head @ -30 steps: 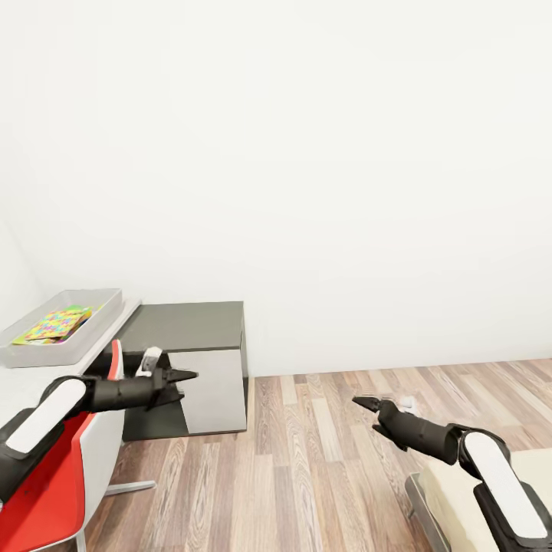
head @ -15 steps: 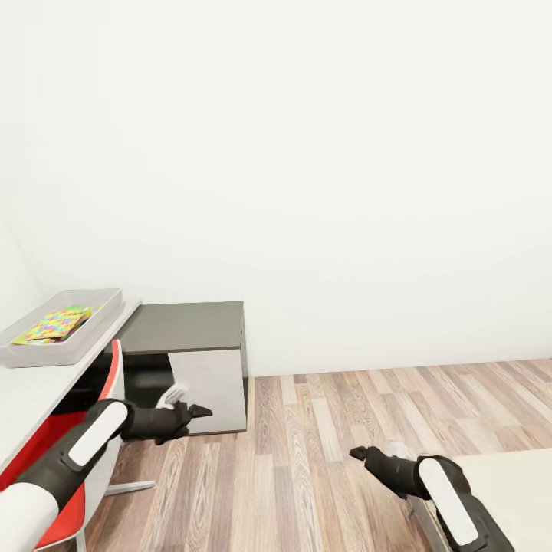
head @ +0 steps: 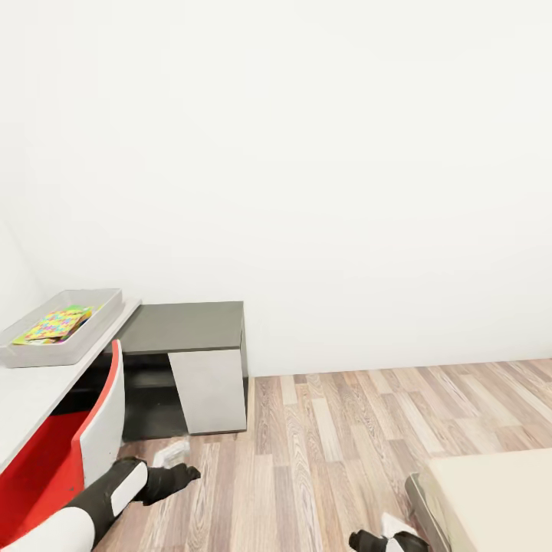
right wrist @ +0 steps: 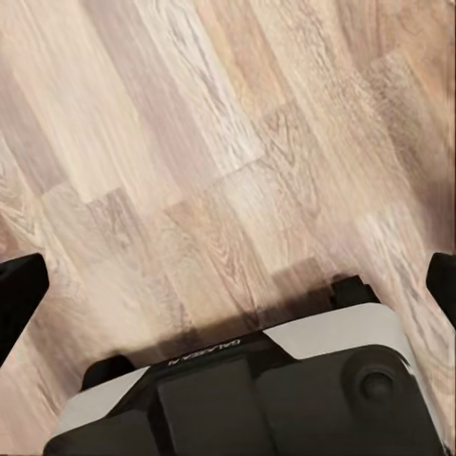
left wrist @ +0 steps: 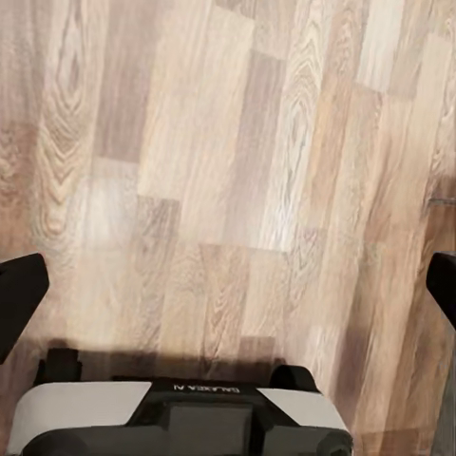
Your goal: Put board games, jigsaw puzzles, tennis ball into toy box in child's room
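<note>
Head view first: both arms have dropped over the last second. The left claw point(head: 188, 474), which was up level with the dark grey cabinet's front, now hangs low over the wood-plank floor point(head: 330, 429), just in front of that cabinet point(head: 184, 327). The right claw point(head: 360, 541) has sunk almost out of the bottom of the picture, close beside the corner of the beige mattress on its dark grey bed frame point(head: 491, 491).

From the left wrist view, the left claw point(left wrist: 228, 285) is spread wide with nothing between its tips, only floor planks below it. The right wrist view shows the same: the right claw point(right wrist: 228, 275) splayed and empty over bare planks.

Outward from the left claw stands the red-and-white chair point(head: 77, 437), tucked against the long pale grey-white counter point(head: 38, 391). On the counter beside the cabinet sits the shallow pale grey toy box point(head: 77, 349), and inside it lies one thin jigsaw puzzle sheet in yellow, pink, green and blue point(head: 55, 323). Whether a second sheet or anything else lies in there, I cannot tell.

My reading is that the arms are being stowed for travel, not reaching for anything. With the bed at the right, a trip for the board games there seems likely.
</note>
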Tool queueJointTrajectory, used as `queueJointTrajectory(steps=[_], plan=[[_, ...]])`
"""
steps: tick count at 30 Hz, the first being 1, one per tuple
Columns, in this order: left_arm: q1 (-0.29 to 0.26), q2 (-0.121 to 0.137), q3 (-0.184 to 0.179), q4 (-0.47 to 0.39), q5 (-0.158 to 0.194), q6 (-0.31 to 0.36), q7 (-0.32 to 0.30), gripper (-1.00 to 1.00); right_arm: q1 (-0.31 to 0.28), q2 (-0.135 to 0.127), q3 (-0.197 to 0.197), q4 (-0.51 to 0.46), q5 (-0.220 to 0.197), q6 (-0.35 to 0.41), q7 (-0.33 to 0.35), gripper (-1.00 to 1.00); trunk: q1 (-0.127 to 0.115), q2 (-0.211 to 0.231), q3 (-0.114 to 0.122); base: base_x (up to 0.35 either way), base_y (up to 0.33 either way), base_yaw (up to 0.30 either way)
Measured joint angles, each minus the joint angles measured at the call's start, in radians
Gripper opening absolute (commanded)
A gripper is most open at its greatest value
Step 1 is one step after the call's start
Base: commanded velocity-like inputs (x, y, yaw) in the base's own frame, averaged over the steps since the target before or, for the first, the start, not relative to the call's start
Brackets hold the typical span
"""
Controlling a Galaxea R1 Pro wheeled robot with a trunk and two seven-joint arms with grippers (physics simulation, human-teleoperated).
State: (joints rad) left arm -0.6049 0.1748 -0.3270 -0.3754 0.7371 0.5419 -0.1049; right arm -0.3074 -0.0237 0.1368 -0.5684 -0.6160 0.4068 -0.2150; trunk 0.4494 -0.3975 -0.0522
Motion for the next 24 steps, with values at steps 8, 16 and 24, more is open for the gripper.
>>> queueJointTrajectory(steps=[8,16,24], plan=[[0.011,-0.102,0.003,0.288,-0.171,-0.289,0.003,1.00,0.001,0.024,0.074,0.182,0.057,-0.153,-0.004,1.00,0.000,0.000,0.000,0.000,0.000,0.000],[0.126,-0.122,0.001,0.358,-0.244,-0.429,0.010,1.00,0.012,0.042,0.182,0.342,0.063,-0.278,-0.005,1.00,0.000,0.000,0.000,0.000,0.000,0.000],[0.272,-0.120,0.001,0.365,-0.253,-0.557,0.077,1.00,0.016,0.043,0.256,0.441,0.064,-0.376,-0.004,1.00,0.000,0.000,0.000,0.000,0.000,0.000]])
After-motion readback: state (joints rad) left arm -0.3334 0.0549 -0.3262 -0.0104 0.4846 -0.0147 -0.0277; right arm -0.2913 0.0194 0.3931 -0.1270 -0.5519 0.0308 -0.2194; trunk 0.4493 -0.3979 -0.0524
